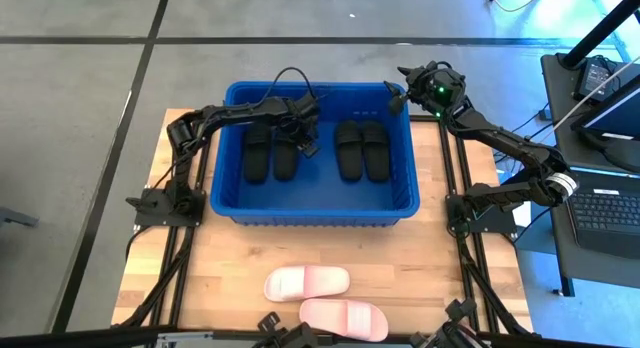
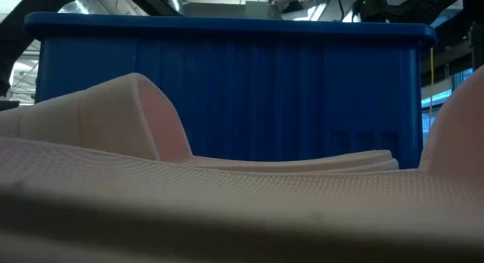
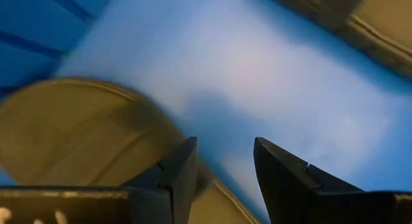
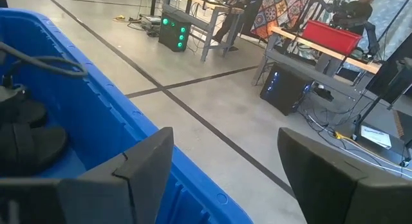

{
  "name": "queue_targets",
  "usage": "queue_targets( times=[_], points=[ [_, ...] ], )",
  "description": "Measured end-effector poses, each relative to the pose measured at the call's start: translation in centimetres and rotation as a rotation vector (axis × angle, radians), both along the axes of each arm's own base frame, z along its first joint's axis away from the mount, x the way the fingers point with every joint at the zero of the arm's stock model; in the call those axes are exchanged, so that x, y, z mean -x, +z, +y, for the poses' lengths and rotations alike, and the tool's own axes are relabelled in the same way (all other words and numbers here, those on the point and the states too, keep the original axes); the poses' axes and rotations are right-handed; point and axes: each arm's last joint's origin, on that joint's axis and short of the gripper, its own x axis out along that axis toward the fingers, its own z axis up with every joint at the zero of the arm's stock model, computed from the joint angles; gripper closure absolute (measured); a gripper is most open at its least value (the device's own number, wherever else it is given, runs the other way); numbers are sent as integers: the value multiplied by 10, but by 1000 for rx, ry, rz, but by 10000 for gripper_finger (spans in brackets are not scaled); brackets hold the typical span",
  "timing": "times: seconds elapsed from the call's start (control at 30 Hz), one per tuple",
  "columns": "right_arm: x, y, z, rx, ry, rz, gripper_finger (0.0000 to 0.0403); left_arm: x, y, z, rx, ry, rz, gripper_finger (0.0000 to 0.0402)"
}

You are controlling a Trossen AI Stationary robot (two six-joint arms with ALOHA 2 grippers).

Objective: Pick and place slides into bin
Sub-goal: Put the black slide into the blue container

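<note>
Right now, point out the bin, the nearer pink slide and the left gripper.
bin (image 1: 228, 210): high view, front left corner of the rim.
nearer pink slide (image 1: 345, 317): high view, on its strap.
left gripper (image 1: 309, 146): high view, between its fingertips, over the bin.

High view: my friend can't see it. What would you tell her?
A blue bin on a wooden table holds four black slides; two pale pink slides lie outside. The left gripper is inside the bin, the right gripper at its far corner.

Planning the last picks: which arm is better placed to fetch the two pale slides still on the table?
Neither is close. The left hand is open inside the bin; the right hand, open, is at its far corner. Both pale slides lie nearer the left arm's side, so probably left.
</note>
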Motion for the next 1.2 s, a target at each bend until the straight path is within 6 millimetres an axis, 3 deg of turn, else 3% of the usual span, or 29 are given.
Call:
queue_targets(
  times=[0.8, 1.2],
  points=[
    [0, 0, 0, 1, 0, 0, 124, 7, -4, -5, 71, 179, 72, 254],
    [0, 0, 0, 3, 1, 3, 124, -1, 12, -5, 42, 168, 50, 254]
  ],
)
